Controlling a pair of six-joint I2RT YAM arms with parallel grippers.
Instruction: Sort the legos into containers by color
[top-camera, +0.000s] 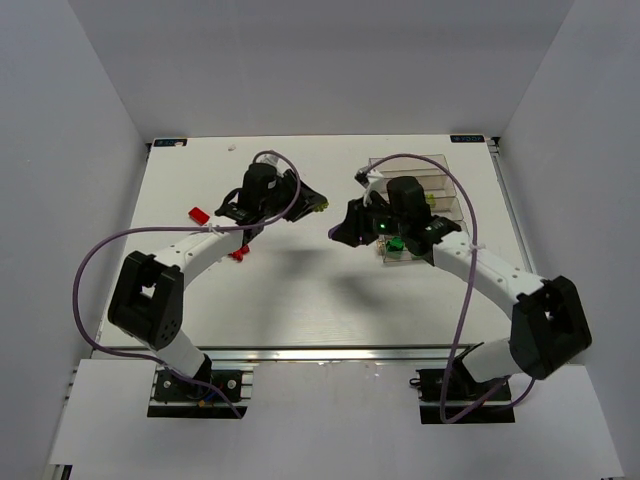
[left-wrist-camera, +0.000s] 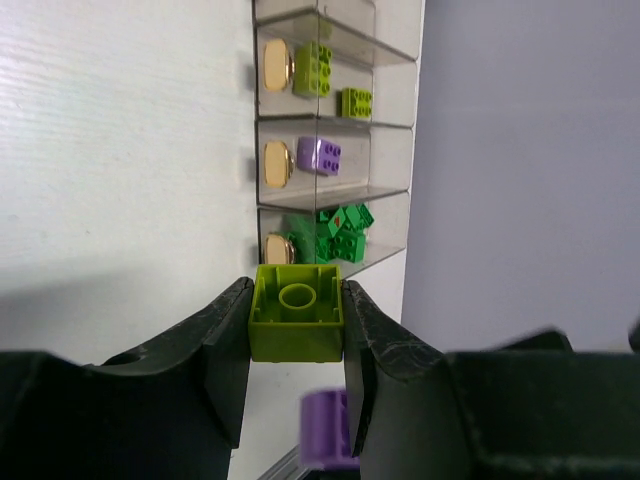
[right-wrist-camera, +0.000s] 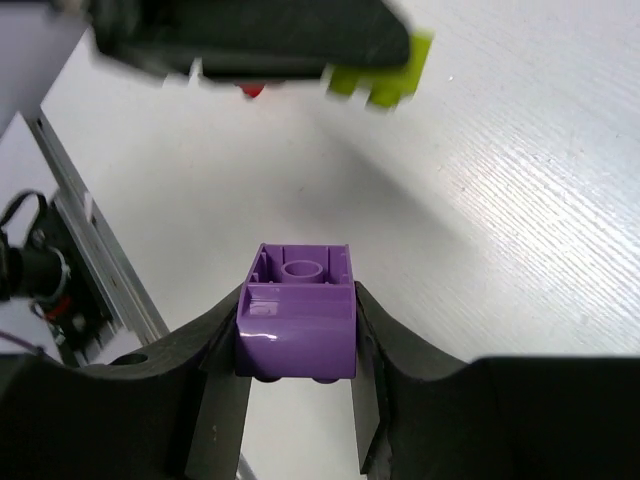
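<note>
the left pincer (left-wrist-camera: 296, 335) is clenched on a yellow-green brick (left-wrist-camera: 297, 312), one finger pressed on each of two opposite side walls. the brick looks about square, so it has no clear long axis. its hollow underside, with the round tube inside, faces the wrist camera.

the right pincer (right-wrist-camera: 297, 345) grips a purple brick (right-wrist-camera: 297, 325) the same way: sides pinched, hollow end toward the wrist camera, two studs just peeping out on the opposite side. it also looks about square.

both bricks are held up off the bench (top-camera: 300, 300), near its middle. the two pincers face each other there, left one on the left, close but apart.

the bins (left-wrist-camera: 392, 180) sit on the far right of the bench, joined in a row that runs near to far, each bin's long axis lying left to right. the left wrist view shows three of them: one holds two yellow-green pieces, the next one purple piece, the next a heap of green bricks (left-wrist-camera: 338, 236).

two red bricks (top-camera: 198, 214) lie loose on the left side of the bench, well apart from the bins.
</note>
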